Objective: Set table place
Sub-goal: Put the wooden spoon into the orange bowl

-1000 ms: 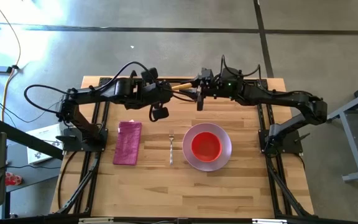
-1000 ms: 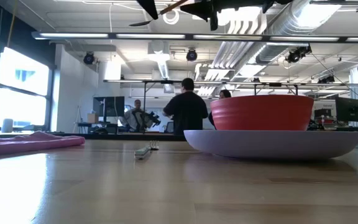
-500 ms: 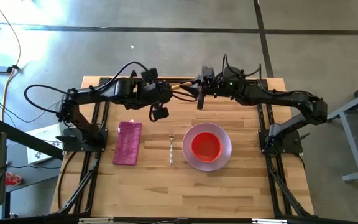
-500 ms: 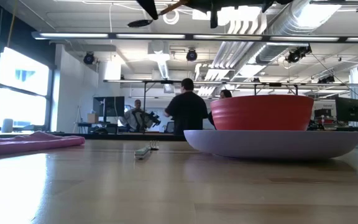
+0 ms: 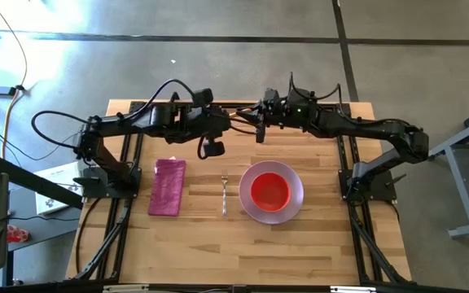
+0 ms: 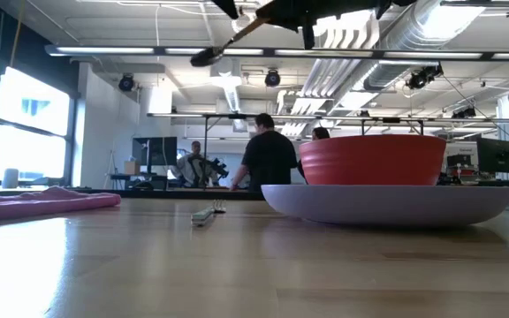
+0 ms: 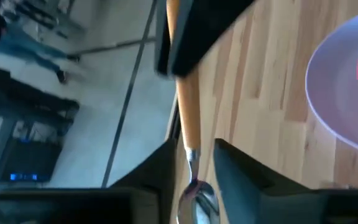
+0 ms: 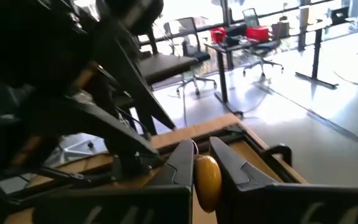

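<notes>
We find the spoon spanning both grippers near the table's far edge: right gripper clenched on its handle, left gripper released around its neck.

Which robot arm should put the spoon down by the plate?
Probably the right. The right gripper has its jaws shut on the spoon by its wooden handle, while the left gripper has its jaws parted around the metal end. The bare table beside the plate lies on the right arm's side.
</notes>
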Tool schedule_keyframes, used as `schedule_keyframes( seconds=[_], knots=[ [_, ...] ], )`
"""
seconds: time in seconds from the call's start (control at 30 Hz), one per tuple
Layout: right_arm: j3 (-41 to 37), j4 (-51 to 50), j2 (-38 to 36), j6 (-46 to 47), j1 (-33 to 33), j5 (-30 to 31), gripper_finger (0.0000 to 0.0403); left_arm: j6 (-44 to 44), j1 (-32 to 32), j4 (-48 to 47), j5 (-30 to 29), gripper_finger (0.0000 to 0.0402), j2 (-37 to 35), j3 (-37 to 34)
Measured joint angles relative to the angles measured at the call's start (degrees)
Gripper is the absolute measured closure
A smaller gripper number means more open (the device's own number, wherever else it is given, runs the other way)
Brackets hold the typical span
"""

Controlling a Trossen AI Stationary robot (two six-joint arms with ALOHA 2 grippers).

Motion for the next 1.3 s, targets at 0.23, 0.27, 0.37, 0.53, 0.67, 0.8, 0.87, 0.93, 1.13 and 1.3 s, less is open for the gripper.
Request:
schedule_keyframes(
  seconds=[0.23,0.27,0.37,0.53,0.67,0.8,0.87,0.93,1.13,1.3],
  knots=[
    [0.1,-10.1,-1.9,-1.6,-3.9,0.6,0.04,4.2,0.0,2.0,0.4,0.0214,-0.1,0.0],
    [0.8,-14.4,-2.7,-1.6,-5.0,0.6,0.04,3.9,0.0,0.6,0.0,0.0203,-0.3,0.0],
    [5.8,-31.9,-6.1,-2.3,-8.2,1.4,0.04,1.7,0.0,-3.6,-3.2,0.0179,-1.2,0.1],
    [19.2,-65.9,-9.3,-1.5,-8.4,9.3,0.04,-2.5,0.0,-9.5,-5.2,0.0169,-1.7,0.1],
    [25.9,-84.7,-10.3,9.1,-3.8,15.9,0.04,-3.0,0.0,-9.9,-5.2,0.0178,-1.7,0.1],
    [23.0,-91.0,-11.9,22.7,4.7,21.0,0.04,-2.8,0.0,-9.9,-5.2,0.0186,-1.5,0.1],
    [18.8,-89.7,-13.1,29.1,9.2,22.7,0.04,-2.3,0.0,-9.8,-5.2,0.0189,-1.5,0.1],
    [13.9,-84.6,-14.0,34.2,13.3,23.0,0.04,-2.1,0.0,-9.8,-5.2,0.019,-1.5,0.1],
    [1.1,-61.7,-14.3,39.9,20.4,21.7,0.0401,-2.0,0.0,-9.8,-4.8,0.019,-1.5,0.1],
    [-5.8,-56.5,-14.2,46.3,22.9,19.7,0.0401,-1.8,0.0,-9.8,-3.7,0.019,-1.5,0.1]
  ],
)
